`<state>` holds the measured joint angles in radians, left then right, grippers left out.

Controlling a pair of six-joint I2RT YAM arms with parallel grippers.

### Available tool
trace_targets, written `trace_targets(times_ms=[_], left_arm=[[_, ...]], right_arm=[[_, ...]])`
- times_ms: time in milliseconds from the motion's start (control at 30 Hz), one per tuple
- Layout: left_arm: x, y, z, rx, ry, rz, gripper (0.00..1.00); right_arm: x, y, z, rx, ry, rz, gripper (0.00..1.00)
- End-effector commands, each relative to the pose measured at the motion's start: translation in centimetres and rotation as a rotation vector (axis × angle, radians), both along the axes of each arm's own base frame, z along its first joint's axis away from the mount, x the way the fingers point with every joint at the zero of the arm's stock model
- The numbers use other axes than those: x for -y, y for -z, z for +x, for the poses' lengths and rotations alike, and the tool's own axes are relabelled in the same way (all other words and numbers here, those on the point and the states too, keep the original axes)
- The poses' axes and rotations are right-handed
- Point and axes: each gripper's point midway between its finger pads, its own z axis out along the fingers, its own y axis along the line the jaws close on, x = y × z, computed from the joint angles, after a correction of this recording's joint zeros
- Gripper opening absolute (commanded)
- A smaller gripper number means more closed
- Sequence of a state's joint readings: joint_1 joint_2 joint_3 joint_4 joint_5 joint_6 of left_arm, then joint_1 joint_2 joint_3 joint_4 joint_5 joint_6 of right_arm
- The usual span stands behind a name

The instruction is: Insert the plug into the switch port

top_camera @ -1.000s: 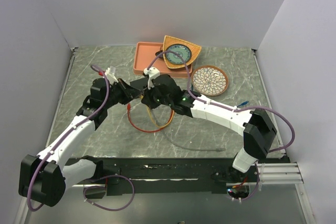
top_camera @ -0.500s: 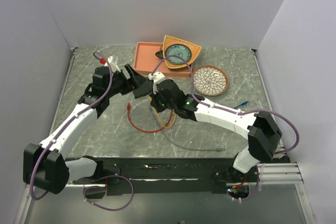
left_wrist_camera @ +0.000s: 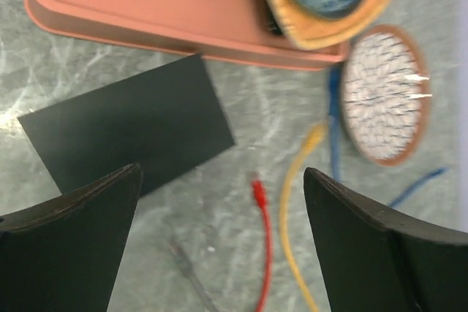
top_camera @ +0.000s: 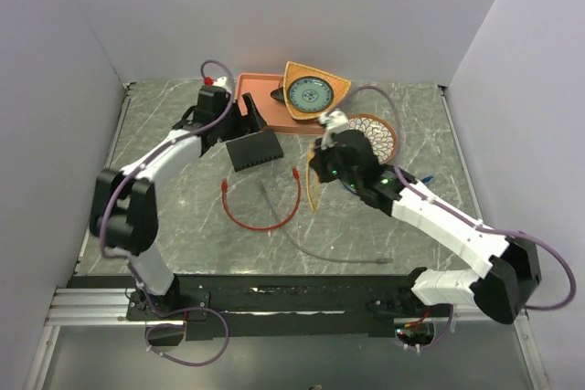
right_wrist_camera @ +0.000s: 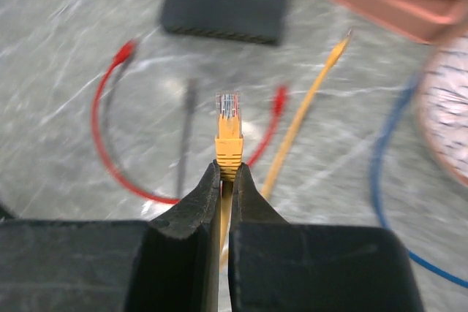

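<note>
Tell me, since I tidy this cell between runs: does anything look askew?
The wooden dish sits crooked, overhanging the right end of the salmon-pink tray rather than lying inside it. The switch lies skewed beside the tray. A red cable and a grey cable sprawl loose. No damage shows.

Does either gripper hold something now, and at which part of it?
The right gripper holds the yellow cable by the boot just behind its clear plug. The left gripper is open and empty.
</note>
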<state>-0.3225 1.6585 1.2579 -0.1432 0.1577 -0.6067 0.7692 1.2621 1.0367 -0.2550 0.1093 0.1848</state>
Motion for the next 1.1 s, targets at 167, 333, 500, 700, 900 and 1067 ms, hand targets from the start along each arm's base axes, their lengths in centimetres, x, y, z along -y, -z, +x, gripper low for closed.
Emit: trace_targets(times_ms=[167, 333, 500, 700, 900, 1067], left_arm=[[1.8, 5.9, 5.3, -0.04, 0.048, 0.277, 0.99], [2.6, 8.8, 7.4, -0.041, 0.036, 0.422, 0.99], [2.8, 11.2, 8.4, -0.061, 0.047, 0.475, 0.99], [1.5, 14.7, 8.3, -0.148, 0.013, 0.557, 0.99], [0.1, 16.5, 6.5, -0.206, -0.007, 0.594, 0.98], [-1.1, 17.2, 4.3, -0.256, -0.035, 0.608, 0.95]], right_arm=[[5.9, -0.3, 1.1, 0.016, 0.11, -0.005, 0.0], [6.3, 0.1, 1.0, 0.002, 0.109, -0.007, 0.0], [6.1, 0.7, 0.7, -0.017, 0.098, -0.005, 0.0], [5.9, 1.2, 0.5, -0.036, 0.082, -0.01, 0.0], [5.3, 2.0, 0.4, -0.066, 0.055, -0.019, 0.0], [4.5, 2.1, 0.1, -0.086, 0.021, -0.004, 0.0]])
